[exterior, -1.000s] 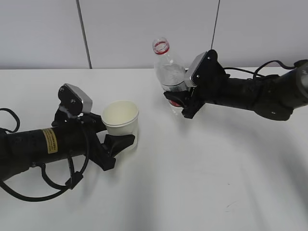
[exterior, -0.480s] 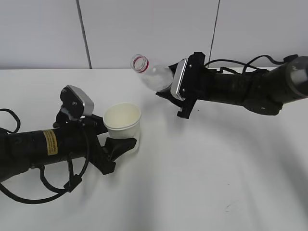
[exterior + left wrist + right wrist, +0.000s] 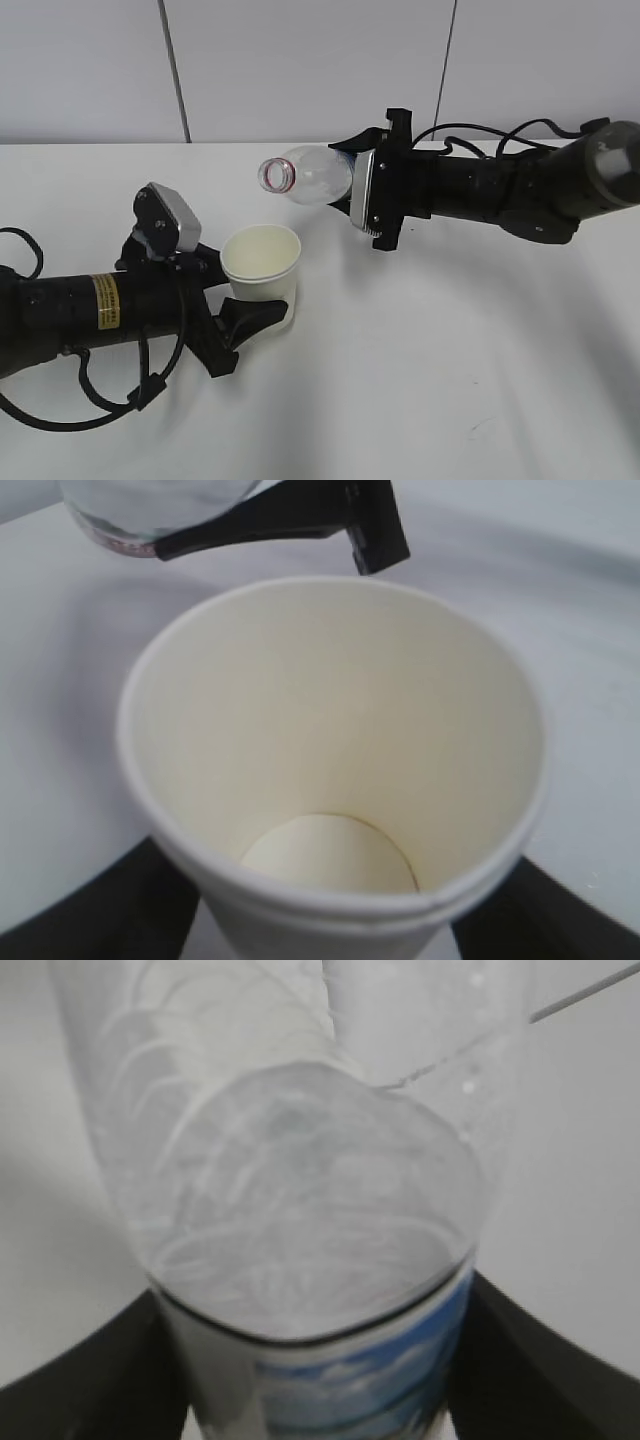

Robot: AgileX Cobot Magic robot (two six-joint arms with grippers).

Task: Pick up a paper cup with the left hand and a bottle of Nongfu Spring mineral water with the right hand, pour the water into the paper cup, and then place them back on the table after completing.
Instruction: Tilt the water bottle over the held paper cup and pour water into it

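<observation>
My left gripper (image 3: 252,305), on the arm with the yellow sticker, is shut on a white paper cup (image 3: 261,262) and holds it upright at the left of the white table (image 3: 420,380). The left wrist view looks down into the cup (image 3: 330,770); its inside looks dry. My right gripper (image 3: 372,192) is shut on a clear water bottle (image 3: 310,176) with a red neck ring. The bottle lies tipped almost level, its open mouth pointing left, above and just behind the cup's rim. The right wrist view shows the bottle (image 3: 310,1230) between the dark fingers, with its blue and white label at the bottom.
A grey panelled wall (image 3: 300,60) rises behind the table's far edge. A small dark scuff mark (image 3: 480,428) lies on the tabletop at the front right.
My right gripper has tipped the bottle from upright to almost level and carried its mouth left toward the cup. My left gripper has moved the cup slightly right.
</observation>
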